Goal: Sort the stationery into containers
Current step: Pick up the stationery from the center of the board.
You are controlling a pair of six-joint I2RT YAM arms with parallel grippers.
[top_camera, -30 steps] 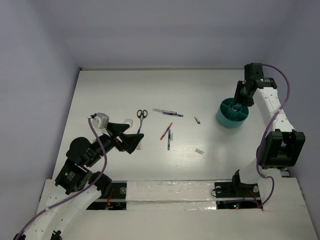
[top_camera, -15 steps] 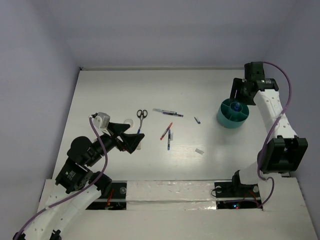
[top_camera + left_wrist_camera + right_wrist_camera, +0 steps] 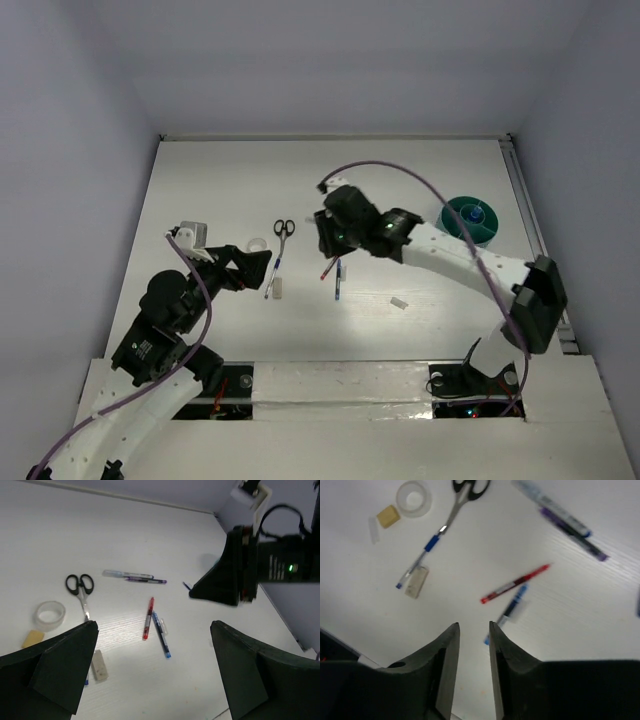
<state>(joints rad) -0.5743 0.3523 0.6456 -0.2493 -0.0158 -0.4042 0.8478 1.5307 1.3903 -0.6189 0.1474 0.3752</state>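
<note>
The stationery lies mid-table: black-handled scissors [image 3: 284,230] [image 3: 467,490], a white ring [image 3: 256,243] [image 3: 49,615], a red pen [image 3: 330,265] [image 3: 515,584], a blue pen [image 3: 338,281] [image 3: 161,635], a white eraser block [image 3: 280,290] [image 3: 416,581] and another blue pen [image 3: 420,560]. Two more pens [image 3: 132,576] lie further back. The teal tub [image 3: 470,218] stands at the right. My right gripper [image 3: 325,248] [image 3: 473,625] hovers above the red and blue pens, jaws narrowly apart and empty. My left gripper [image 3: 260,274] [image 3: 154,625] is wide open and empty, near the eraser.
A yellowish block [image 3: 387,516] lies beside the ring. A small white cap [image 3: 400,302] lies right of the pens. A tiny dark cap [image 3: 186,585] lies near the back pens. The right arm [image 3: 450,255] spans from the table's right side to its middle.
The right arm has swung from above the teal tub to the middle of the table, over the pens. The left gripper has pulled back slightly to the left.
</note>
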